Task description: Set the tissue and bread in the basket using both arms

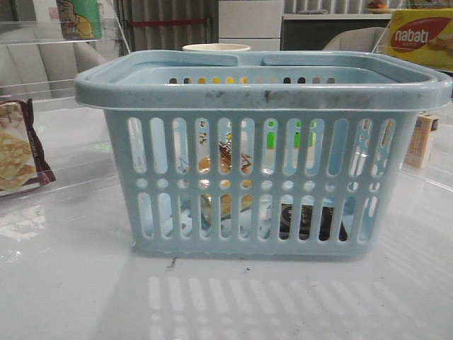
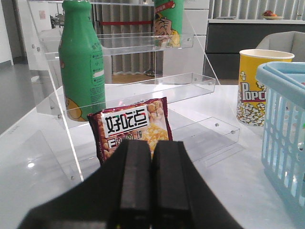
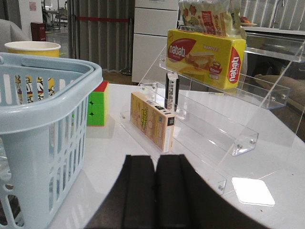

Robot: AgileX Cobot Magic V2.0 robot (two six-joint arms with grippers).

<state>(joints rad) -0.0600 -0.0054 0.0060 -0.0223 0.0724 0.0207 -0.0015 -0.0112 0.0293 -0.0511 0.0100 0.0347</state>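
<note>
On my front feed the basket (image 1: 262, 149) fills the middle of the table (image 1: 78, 283), and neither arm shows there. Through its slots I make out the bread (image 1: 225, 161), golden and partly hidden, resting inside toward the left half, and the tissue (image 1: 311, 221), a dark pack lying on the basket floor toward the right half. Both sit inside the walls; I cannot tell whether they touch each other.

My left gripper (image 2: 151, 183) has its two black pads pressed flat together with nothing between them. Straight ahead of it, close by, stands a maroon-edged cracker packet (image 2: 132, 131) leaning against a clear acrylic shelf (image 2: 157, 86). A green bottle (image 2: 82, 59) stands on that shelf, ahead and to one side. The basket (image 2: 283, 129) sits off to the other side of this gripper, with a yellow popcorn cup (image 2: 259, 86) beyond it.

My right gripper (image 3: 155, 191) is likewise closed tight and empty. The basket (image 3: 43, 109) stands just beside it on one side. Ahead I see a green cube (image 3: 96, 102), a small tan box (image 3: 152, 121) on a clear rack (image 3: 228, 124), and a yellow wafer box (image 3: 205, 57) above on the rack.
</note>
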